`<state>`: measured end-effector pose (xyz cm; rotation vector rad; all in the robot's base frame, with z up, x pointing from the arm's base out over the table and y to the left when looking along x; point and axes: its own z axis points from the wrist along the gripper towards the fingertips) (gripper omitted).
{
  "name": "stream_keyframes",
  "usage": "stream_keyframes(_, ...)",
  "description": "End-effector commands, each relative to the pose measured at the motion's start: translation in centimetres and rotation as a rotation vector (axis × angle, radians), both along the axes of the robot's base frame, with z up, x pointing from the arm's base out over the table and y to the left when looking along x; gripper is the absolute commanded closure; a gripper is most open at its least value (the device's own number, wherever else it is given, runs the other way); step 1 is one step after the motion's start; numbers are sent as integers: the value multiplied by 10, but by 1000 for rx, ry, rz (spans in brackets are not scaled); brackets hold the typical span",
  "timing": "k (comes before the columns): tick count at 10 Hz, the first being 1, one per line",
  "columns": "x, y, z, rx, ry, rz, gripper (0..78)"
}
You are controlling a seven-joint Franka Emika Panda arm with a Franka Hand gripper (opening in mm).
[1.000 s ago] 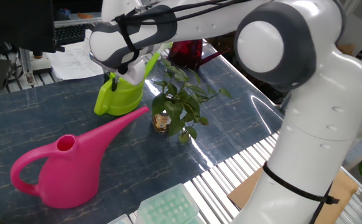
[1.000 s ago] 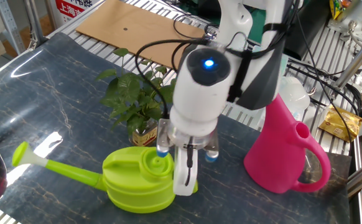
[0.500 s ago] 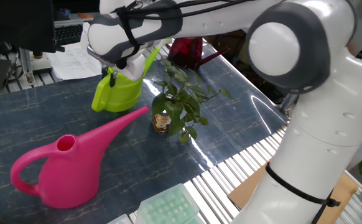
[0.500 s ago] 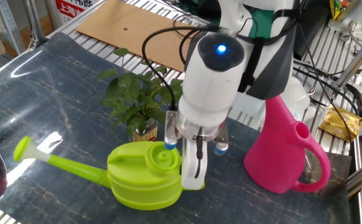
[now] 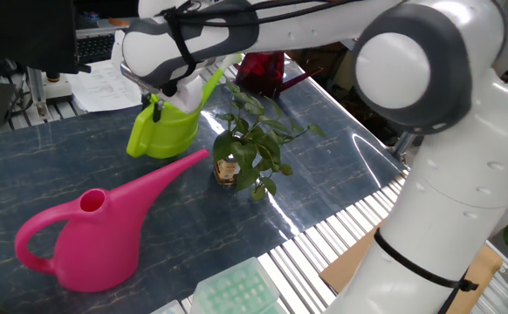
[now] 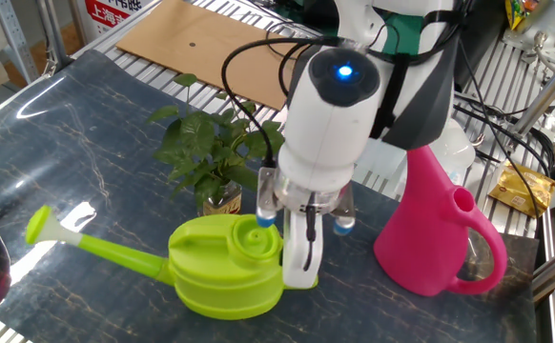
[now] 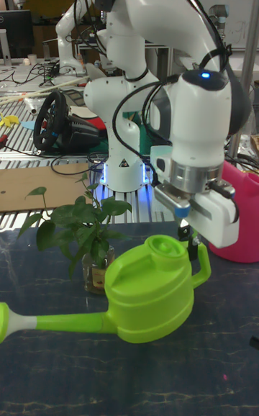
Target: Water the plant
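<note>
The gripper points straight down and is clamped on the handle of the lime-green watering can, the white gripper body running down the can's rear side in the other fixed view. In the tall fixed view the thin green handle loop rises between the gripper's parts at the can's right edge, so the jaws stand narrow around it. Whether the can's base touches the table or hangs just above it cannot be told.

The white Franka arm — the largest thing in sight — stands at the table's edge and reaches across it, its forearm level and its wrist bent down over the can. A blue light glows on the wrist housing.

The pink watering can lies on the near side of the table in one fixed view, its long spout aimed toward the plant. It stands clear of the gripper.

The lime-green watering can's long spout stretches away from the gripper, ending in a round rose; its filler neck sits beside the gripper.

The plant — thin stems, drooping green leaves, a little brown labelled jar — stands upright on the dark marbled table just beside the green can, on the side toward the arm's base. It is near the gripper but not touching it; in the tall fixed view it sits left of the gripper, behind the can's body.
</note>
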<state>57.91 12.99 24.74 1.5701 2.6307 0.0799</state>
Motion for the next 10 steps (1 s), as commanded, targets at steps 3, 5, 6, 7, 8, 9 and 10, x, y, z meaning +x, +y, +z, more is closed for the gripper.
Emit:
stream_keyframes(3,-24,29,42,-3,-9,-69,762)
stream_keyframes(5,-29,34,48,1,-6,-86,762)
stream_keyframes(6,-32,37,50,2,-5,-97,762)
stream_keyframes(7,-35,39,52,5,-2,-102,762)
stream_keyframes(8,-37,41,54,7,0,-104,762)
stream_keyframes(9,-38,41,55,8,1,-105,762)
stream_keyframes(10,-38,41,55,9,1,-111,762)
